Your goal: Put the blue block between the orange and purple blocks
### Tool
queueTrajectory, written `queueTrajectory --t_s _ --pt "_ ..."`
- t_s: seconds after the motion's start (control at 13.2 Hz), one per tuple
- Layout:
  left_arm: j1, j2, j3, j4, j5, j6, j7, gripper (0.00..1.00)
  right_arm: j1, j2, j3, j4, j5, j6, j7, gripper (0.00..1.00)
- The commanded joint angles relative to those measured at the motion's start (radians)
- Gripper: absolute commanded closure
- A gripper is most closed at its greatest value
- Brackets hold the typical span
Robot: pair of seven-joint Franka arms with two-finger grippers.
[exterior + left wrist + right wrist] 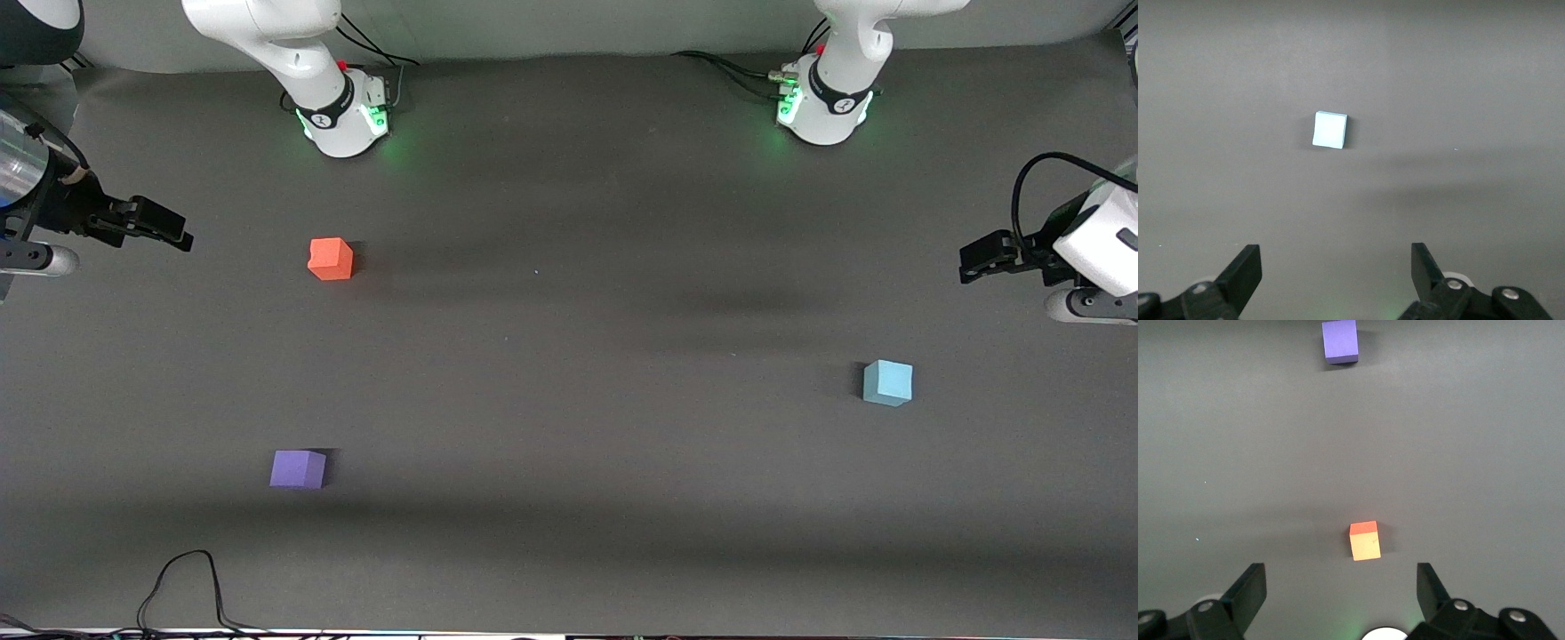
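Observation:
The light blue block [887, 382] sits on the dark table toward the left arm's end; it also shows in the left wrist view [1330, 129]. The orange block [331, 259] sits toward the right arm's end, and the purple block [298, 468] lies nearer the front camera than it. Both show in the right wrist view, orange [1364, 541] and purple [1339, 341]. My left gripper [976, 264] is open and empty, up in the air at the table's edge, apart from the blue block. My right gripper [164, 227] is open and empty, up near the opposite edge.
The two arm bases [348, 111] [822, 105] stand along the table's back edge with cables. A black cable [182, 587] loops onto the table at its front edge near the purple block.

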Motion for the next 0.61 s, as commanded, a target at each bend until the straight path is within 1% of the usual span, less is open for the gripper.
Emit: queueTrajectory --t_s 0.0,0.38,0.53 --pt "-0.007 -0.01 0.004 -0.004 -0.006 -0.007 -0.016 0.0 0.008 -0.009 -0.009 -0.004 0.01 -0.007 -0.007 0.0" --pt "0.003 -0.007 0.004 -0.007 -0.004 -0.01 0.008 0.0 0.008 -0.009 -0.007 -0.004 0.01 -0.007 -0.006 0.0" --pt "0.005 -0.008 0.01 -0.009 0.0 -0.011 0.092 0.0 0.008 -0.008 -0.009 -0.004 0.01 -0.007 -0.007 0.0"
